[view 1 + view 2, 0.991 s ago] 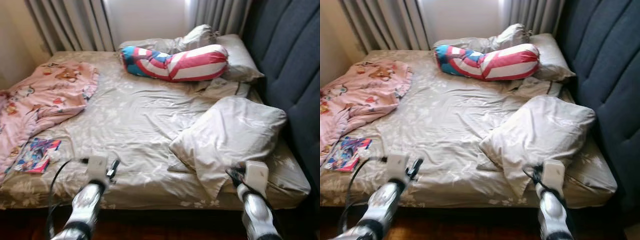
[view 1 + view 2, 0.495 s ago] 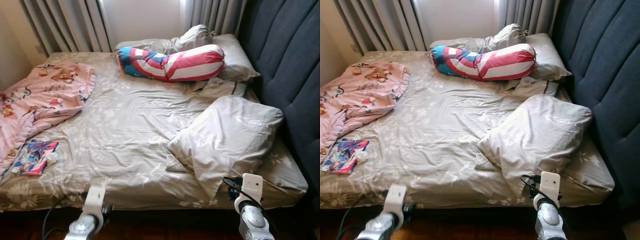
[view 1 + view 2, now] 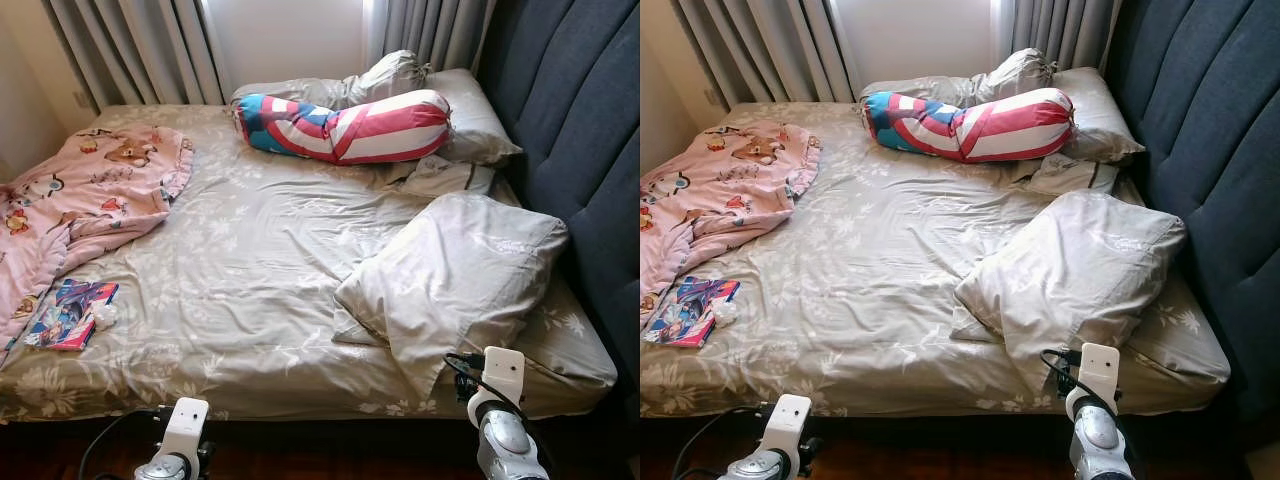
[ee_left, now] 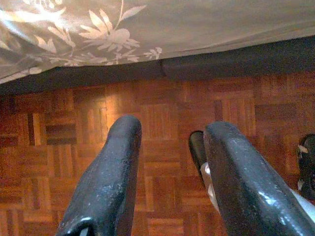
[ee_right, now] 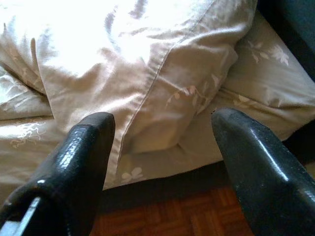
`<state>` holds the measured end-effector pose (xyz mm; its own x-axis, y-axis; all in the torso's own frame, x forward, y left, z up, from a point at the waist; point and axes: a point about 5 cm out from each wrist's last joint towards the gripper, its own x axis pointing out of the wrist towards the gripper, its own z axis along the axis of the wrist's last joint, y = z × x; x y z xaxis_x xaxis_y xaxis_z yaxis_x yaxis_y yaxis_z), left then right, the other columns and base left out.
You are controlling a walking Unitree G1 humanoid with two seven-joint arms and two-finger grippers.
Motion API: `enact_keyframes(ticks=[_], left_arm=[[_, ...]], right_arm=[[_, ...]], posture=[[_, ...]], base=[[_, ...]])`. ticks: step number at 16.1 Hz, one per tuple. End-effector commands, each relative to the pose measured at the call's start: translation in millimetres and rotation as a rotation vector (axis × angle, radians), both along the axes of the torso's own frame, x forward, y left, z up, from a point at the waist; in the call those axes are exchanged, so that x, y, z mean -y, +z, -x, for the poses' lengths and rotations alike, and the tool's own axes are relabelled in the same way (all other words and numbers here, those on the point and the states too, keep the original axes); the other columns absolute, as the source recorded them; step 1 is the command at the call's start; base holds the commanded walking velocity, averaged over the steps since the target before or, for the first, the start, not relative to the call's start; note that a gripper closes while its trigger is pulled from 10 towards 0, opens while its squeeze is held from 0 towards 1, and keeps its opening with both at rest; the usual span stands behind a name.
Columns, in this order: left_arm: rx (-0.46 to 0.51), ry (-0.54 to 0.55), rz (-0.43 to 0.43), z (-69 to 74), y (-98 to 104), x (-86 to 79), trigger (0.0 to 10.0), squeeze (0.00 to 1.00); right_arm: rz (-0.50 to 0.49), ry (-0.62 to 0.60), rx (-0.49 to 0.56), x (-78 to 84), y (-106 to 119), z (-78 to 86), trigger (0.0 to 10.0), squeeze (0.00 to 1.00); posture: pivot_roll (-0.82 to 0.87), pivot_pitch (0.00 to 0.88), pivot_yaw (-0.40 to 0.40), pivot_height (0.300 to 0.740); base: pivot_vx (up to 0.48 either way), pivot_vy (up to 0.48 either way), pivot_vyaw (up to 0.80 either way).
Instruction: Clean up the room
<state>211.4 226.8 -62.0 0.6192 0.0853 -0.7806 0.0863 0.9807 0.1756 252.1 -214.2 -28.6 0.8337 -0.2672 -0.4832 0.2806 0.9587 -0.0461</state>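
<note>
Bed (image 3: pixel 260 260), contents left to right. Pink blanket (image 3: pixel 90 195): left edge, crumpled; soft, light, take by a bunched fold. Book (image 3: pixel 68 312): near left corner; thin, stiff, take by its edge. Striped bolster (image 3: pixel 345 125): far edge, soft. Loose pillow (image 3: pixel 455 275): near right corner; limp, pinch a corner. Left gripper (image 4: pixel 170 172): jaws apart, empty, over floor (image 4: pixel 162 113). Right gripper (image 5: pixel 162 162): jaws apart, empty, facing the pillow.
</note>
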Motion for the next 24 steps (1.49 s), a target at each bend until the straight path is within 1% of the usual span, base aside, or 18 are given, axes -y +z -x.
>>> enact_keyframes(ticks=[1,4,6,7,8,10,11,13,14,15,16,18,20,21,22,23,24], left_arm=[[-0.025,0.006,-0.006,4.2,-3,-0.2,10.0,0.0],[-0.028,0.005,-0.003,4.2,-4,3.5,10.0,0.0],[-0.031,0.004,0.0,3.5,-4,6.9,10.0,0.0],[-0.031,0.003,0.003,2.5,-4,9.9,10.0,0.0],[-0.032,0.003,0.005,2.0,-4,11.0,10.0,0.0],[-0.03,0.004,0.006,2.3,-4,10.1,10.0,0.0],[-0.029,0.005,0.006,2.3,-4,9.9,10.0,0.0],[-0.016,0.015,0.014,1.5,-4,9.8,10.0,0.0],[-0.015,0.014,0.015,1.1,-3,9.9,10.0,0.0],[-0.014,0.014,0.016,2.0,-3,7.9,10.0,0.0],[-0.019,0.015,0.015,6.0,-4,2.6,10.0,0.0],[-0.022,0.015,0.014,8.4,-5,0.1,10.0,0.0],[-0.026,0.016,0.013,10.7,-6,-1.6,10.0,0.0],[-0.026,0.016,0.012,11.3,-6,-2.4,10.0,0.0],[-0.026,0.015,0.011,11.2,-6,-2.7,10.0,0.0],[-0.021,0.003,0.01,9.6,-5,-1.1,10.0,0.0],[-0.013,-0.017,0.005,6.0,-3,0.4,10.0,0.0]], right_arm=[[-0.021,-0.029,-0.021,2.9,-2,1.1,10.0,0.0],[-0.03,-0.028,-0.04,4.8,-4,3.5,10.0,0.0],[-0.033,-0.028,-0.038,8.1,-5,6.9,10.0,0.0],[-0.039,-0.028,-0.054,11.2,-8,11.0,10.0,0.0],[-0.044,-0.024,-0.066,10.2,-10,13.0,10.0,0.0],[-0.039,-0.011,-0.074,9.8,-11,13.8,10.0,0.0],[-0.03,0.012,-0.076,7.5,-10,11.5,10.0,0.0],[-0.018,0.046,-0.089,2.8,-10,9.8,10.0,0.0],[-0.026,0.043,-0.089,2.8,-10,10.0,10.0,0.0],[-0.055,0.032,-0.091,2.8,-11,10.9,10.0,0.0],[-0.074,0.033,-0.094,2.7,-12,11.8,10.0,0.0],[-0.078,0.043,-0.109,2.9,-13,13.0,10.0,0.0],[-0.103,0.032,-0.125,3.6,-15,13.5,10.0,0.0],[-0.117,0.045,-0.125,2.1,-14,12.0,10.0,0.0],[-0.12,0.058,-0.13,1.0,-14,10.9,10.0,0.67],[-0.125,0.073,-0.131,-0.5,-13,8.6,10.0,1.0],[-0.112,0.09,-0.132,-1.3,-10,3.9,10.0,1.0]], posture=[[-0.06,0.0,0.012,0.74],[-0.06,0.0,0.013,0.74],[-0.06,0.0,0.013,0.74],[-0.06,0.0,0.013,0.74],[-0.06,0.0,0.013,0.74],[-0.06,0.0,0.013,0.74],[-0.06,0.0,0.013,0.74],[-0.06,0.0,0.013,0.74],[-0.05,0.0,0.012,0.74],[-0.05,0.0,0.012,0.74],[-0.05,0.0,0.012,0.74],[-0.05,0.0,0.012,0.74],[-0.05,0.0,0.012,0.74],[-0.05,0.0,0.012,0.74],[-0.05,0.0,0.012,0.74],[-0.05,0.0,0.015,0.74],[-0.05,0.0,0.017,0.74]], base=[[0.304,0.0,0.0],[0.327,0.0,-0.72],[0.336,0.0,0.0],[0.334,0.0,0.0],[0.334,0.0,0.0],[0.336,0.0,0.0],[0.326,0.0,0.0],[0.0,0.0,0.8],[0.0,0.0,0.8],[0.0,0.0,0.0],[0.0,0.0,0.0],[0.0,0.0,0.0],[0.0,0.0,0.0],[0.0,0.0,0.0],[0.0,0.0,0.0],[0.0,0.0,0.0],[0.0,0.0,0.0]])
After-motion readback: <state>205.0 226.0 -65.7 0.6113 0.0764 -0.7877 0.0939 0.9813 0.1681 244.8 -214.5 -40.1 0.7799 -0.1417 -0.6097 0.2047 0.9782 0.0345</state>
